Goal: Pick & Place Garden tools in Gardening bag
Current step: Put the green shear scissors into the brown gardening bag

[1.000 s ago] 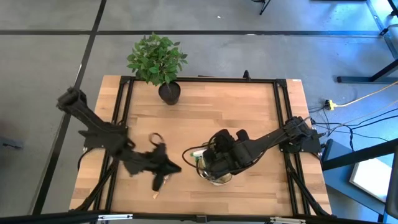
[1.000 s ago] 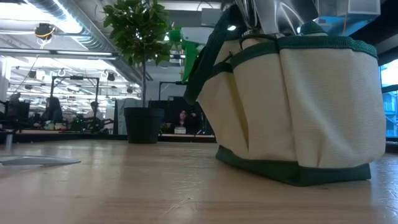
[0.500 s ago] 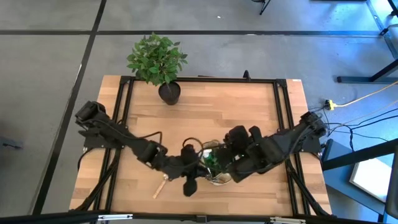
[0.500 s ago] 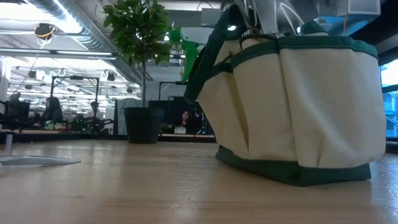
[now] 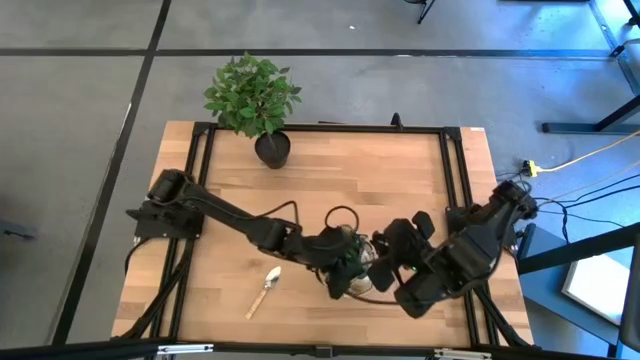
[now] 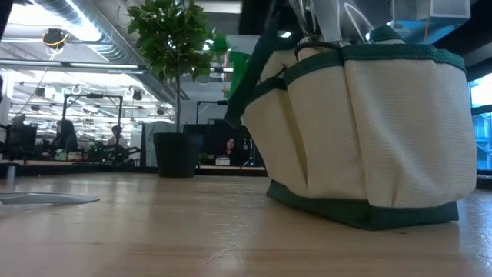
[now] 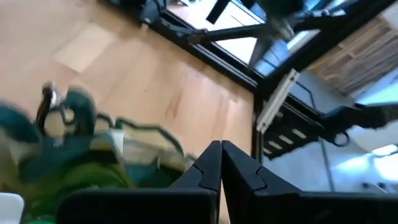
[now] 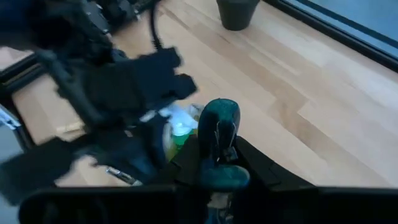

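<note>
The gardening bag [image 6: 369, 131], tan with dark green trim, stands on its base on the table's near middle [image 5: 356, 288], with both arms above it. Metal tool ends [image 6: 330, 19] stick out of its top, and a green spray bottle [image 8: 180, 132] shows inside. A wooden-handled trowel [image 5: 266, 290] lies flat on the table left of the bag. My left gripper [image 7: 221, 158] hovers over the bag [image 5: 342, 268], shut with nothing between its fingers. My right gripper [image 8: 217, 163] sits just right of the bag's opening [image 5: 386, 262], shut on a green loop handle. My right gripper pinches the bag's dark green loop handle [image 8: 219, 124] between its two fingers [image 8: 255, 163]. It comes slanting down from the table's right side. The loop stands up past the fingertips. The bag's base stays on the table.
A leafy plant in a black pot [image 5: 272, 148] stands at the table's far edge, left of middle. A black frame [image 5: 200, 150] runs around the wooden top. Bare wood lies between the pot and the bag and along the near left [image 5: 200, 300].
My left gripper has swept from the table's left part toward the right and now hangs over the bag. My right arm has drawn back toward the table's right and near side and risen a little. The bag has stayed in place.
</note>
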Controlling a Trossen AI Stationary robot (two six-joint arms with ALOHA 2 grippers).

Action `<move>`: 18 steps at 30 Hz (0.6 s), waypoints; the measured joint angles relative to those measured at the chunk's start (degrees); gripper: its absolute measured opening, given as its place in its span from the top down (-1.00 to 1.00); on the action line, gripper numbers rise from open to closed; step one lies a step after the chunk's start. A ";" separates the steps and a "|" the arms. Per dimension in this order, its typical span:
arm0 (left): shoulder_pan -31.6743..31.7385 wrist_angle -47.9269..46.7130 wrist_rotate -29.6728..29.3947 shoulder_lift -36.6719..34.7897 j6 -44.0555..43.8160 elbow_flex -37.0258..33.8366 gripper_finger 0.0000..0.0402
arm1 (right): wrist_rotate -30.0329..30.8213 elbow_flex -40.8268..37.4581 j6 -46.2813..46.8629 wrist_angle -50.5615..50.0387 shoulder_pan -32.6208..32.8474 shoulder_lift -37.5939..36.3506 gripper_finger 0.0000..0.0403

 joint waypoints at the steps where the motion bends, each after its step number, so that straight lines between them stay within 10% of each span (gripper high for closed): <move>1: -0.01 -1.18 -0.63 1.14 0.34 1.92 0.99 | 0.62 0.00 0.48 0.00 0.58 0.00 0.70; 8: -0.24 -25.87 -9.49 7.61 -0.91 14.74 0.86 | 2.72 0.00 0.61 -0.02 2.20 -0.40 0.70; 18: 0.12 -25.13 -9.15 7.55 -2.89 16.54 0.60 | 4.38 -0.04 -0.46 0.00 4.09 -0.83 0.70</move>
